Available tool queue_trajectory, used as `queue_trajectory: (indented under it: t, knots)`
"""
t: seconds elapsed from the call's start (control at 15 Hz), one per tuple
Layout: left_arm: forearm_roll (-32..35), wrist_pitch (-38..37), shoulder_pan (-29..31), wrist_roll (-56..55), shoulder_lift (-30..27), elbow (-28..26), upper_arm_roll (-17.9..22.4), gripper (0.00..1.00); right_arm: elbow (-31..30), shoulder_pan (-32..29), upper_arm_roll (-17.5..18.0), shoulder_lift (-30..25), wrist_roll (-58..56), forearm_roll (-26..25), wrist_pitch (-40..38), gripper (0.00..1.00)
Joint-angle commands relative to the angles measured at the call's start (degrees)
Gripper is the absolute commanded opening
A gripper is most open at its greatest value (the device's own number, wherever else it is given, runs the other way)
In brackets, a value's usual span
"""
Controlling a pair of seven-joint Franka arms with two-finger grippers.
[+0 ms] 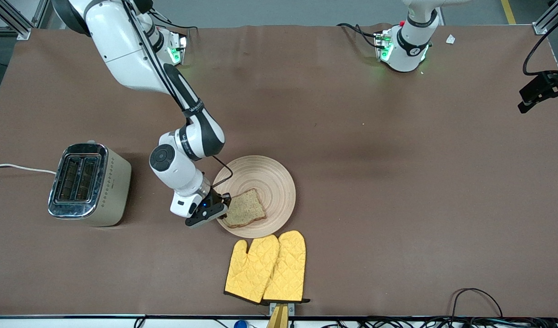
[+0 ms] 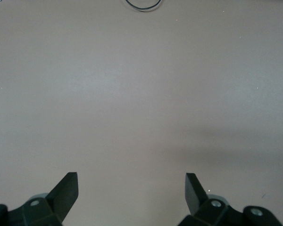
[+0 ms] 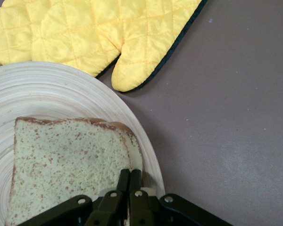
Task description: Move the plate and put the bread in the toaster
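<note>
Bread (image 1: 244,208): one brown slice, laid flat on the plate (image 1: 269,177), at the part of the plate nearest the front camera. Its edge toward the toaster is met by the right gripper (image 1: 224,203).

Right gripper: lowered to the plate's rim at the toaster side. In the right wrist view its fingers (image 3: 124,181) are seen drawn tightly together at the crust of the bread (image 3: 66,165), pinching the slice's edge. The contact point itself is partly covered by the fingers.

Plate (image 3: 61,89): round, pale, ringed wood, set near the middle of the table (image 1: 397,182). A part of its rim is hidden under the right gripper.

Toaster (image 1: 89,184): stood upright toward the right arm's end of the table, well apart from the plate, both slots empty. Its white cord (image 1: 19,168) is cut off by the picture's edge.

Oven mitts (image 1: 267,269): two, yellow, quilted, laid just beside the plate, nearer the front camera.

Left gripper (image 2: 131,193): held with fingers spread wide over bare table, nothing between them. The left arm is waiting; in the front view its base and gripper are shown.
</note>
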Motion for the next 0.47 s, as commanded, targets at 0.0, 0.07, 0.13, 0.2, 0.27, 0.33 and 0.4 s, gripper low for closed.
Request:
queue_trajectory:
  t: [0.0, 0.07, 0.13, 0.2, 0.27, 0.33, 0.4]
  knots:
    - [-0.3, -1.8, -0.1, 0.9, 0.8, 1.7, -0.1, 1.00, 1.0, -0.2, 0.0, -0.8, -0.2, 0.0, -1.9, 0.00]
    - [-0.5, -2.7, -0.2, 0.9, 0.8, 1.5, -0.2, 1.00, 2.4, -0.4, -0.2, -1.7, 0.0, -0.2, -6.6, 0.00]
    - [-1.6, -4.0, -0.3, 1.0, 0.8, 1.4, -0.3, 1.00, 4.5, -0.6, -0.8, -3.0, 0.1, -0.3, -12.5, 0.00]
    - [-4.0, -5.0, -0.3, 1.0, 0.7, 1.1, -0.3, 1.00, 6.0, -0.5, -2.2, -5.3, 0.2, -0.5, -18.0, 0.00]
    - [-5.2, -5.6, -0.4, 1.5, 0.5, 0.7, -0.4, 1.00, 7.0, 0.0, -3.8, -7.4, 0.2, -0.7, -21.8, 0.00]
    - [-5.2, -5.5, -0.5, 2.2, 0.1, 0.0, -1.0, 1.00, 7.1, 0.1, -4.7, -8.9, 0.2, -1.7, -24.2, 0.00]
    - [-5.0, -5.4, -0.4, 2.2, -0.5, -0.8, -2.4, 1.00, 7.0, -0.1, -5.1, -11.1, 0.2, -3.1, -26.2, 0.00]
